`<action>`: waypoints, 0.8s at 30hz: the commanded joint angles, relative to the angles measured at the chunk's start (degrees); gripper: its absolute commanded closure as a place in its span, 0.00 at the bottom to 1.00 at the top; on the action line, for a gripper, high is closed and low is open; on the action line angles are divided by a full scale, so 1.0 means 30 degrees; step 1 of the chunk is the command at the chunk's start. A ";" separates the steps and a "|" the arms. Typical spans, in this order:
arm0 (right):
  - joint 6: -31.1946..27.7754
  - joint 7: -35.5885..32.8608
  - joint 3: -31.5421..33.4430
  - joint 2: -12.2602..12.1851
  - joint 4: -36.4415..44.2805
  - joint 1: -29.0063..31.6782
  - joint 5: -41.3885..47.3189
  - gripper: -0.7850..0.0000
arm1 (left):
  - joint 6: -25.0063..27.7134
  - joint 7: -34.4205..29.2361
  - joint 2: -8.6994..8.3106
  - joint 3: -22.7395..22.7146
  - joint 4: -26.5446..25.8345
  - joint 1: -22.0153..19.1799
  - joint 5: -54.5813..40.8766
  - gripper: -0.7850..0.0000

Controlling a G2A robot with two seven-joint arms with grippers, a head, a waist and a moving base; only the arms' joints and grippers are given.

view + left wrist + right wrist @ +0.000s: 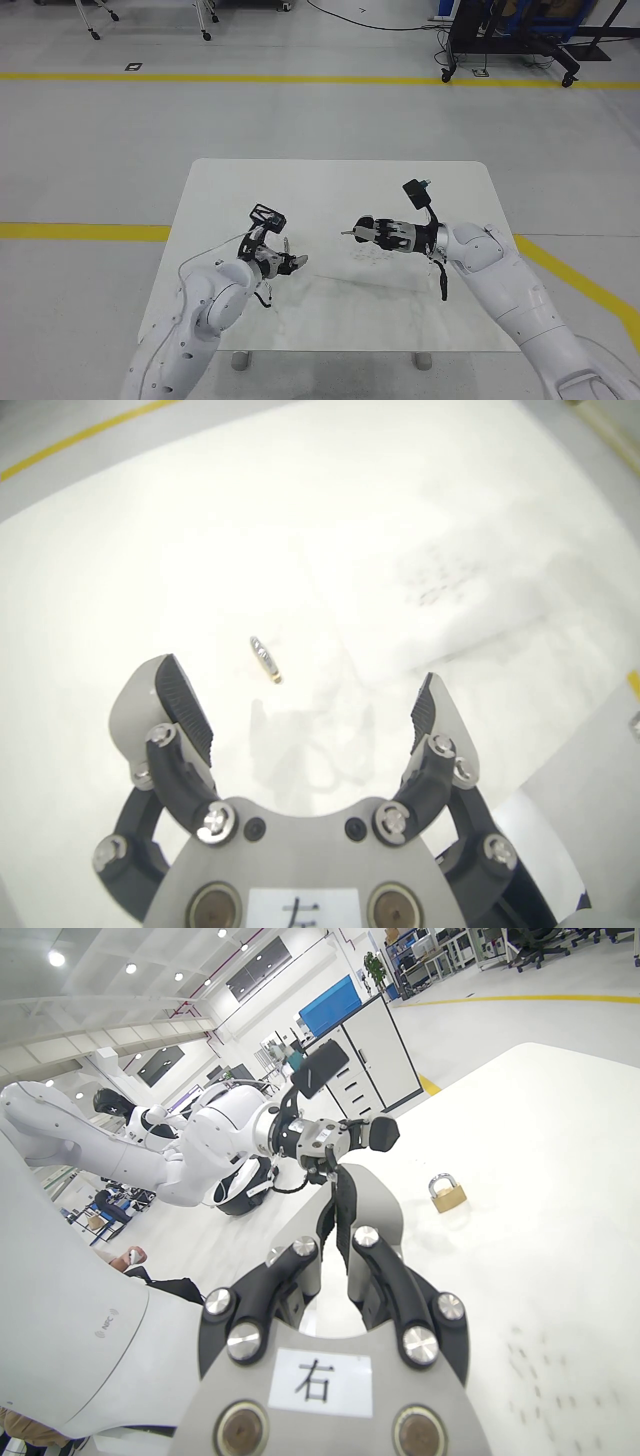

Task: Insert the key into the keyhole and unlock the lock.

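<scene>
A small brass padlock point(446, 1193) with a silver shackle stands on the white table point(330, 190). In the left wrist view the padlock point(265, 660) shows edge-on, just ahead of my left gripper point(300, 680), which is open and holds nothing. In the top view my left gripper point(293, 253) hovers low over the table's left-middle. My right gripper point(358, 232) is to its right, pointing toward it, shut on a thin silver key point(347, 233) that sticks out from the tips. The shut right gripper point(340, 1178) faces the left arm's dark finger point(385, 1133).
Faint dark scuff marks point(375, 255) lie on the table under my right gripper. The table's front edge point(330, 348) runs beneath both arms. A white cabinet point(370, 1063) stands on the floor beyond the table.
</scene>
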State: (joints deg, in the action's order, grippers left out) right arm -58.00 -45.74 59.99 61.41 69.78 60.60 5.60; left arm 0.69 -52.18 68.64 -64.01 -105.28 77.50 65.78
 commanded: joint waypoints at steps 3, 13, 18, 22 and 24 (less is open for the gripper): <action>0.0000 0.0000 0.0000 0.0000 0.0000 0.0000 0.0000 1.00 | -0.1643 -0.0379 0.0298 0.1114 0.1135 -0.0949 0.0525 0.00; 0.0000 0.0000 0.0000 0.0000 0.0000 0.0000 0.0000 1.00 | -0.3486 -0.0176 0.0839 0.1943 0.4121 -0.2614 -0.0004 0.50; 0.0000 0.0000 0.0000 0.0000 0.0000 0.0000 0.0000 1.00 | -0.3546 0.0281 0.0995 0.2026 0.5259 -0.3136 -0.0222 0.53; 0.0000 0.0000 0.0000 0.0000 0.0000 0.0000 0.0000 1.00 | -0.3429 0.0276 0.1119 0.2314 0.5623 -0.3391 -0.0301 0.62; 0.0000 0.0000 0.0000 0.0000 0.0000 0.0000 0.0000 1.00 | -0.3257 0.0276 0.1175 0.2495 0.5777 -0.3513 -0.0243 0.85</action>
State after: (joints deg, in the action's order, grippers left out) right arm -58.00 -45.74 59.99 61.41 69.78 60.60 5.60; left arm -9.31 -51.34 72.08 -56.82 -88.20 67.15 64.94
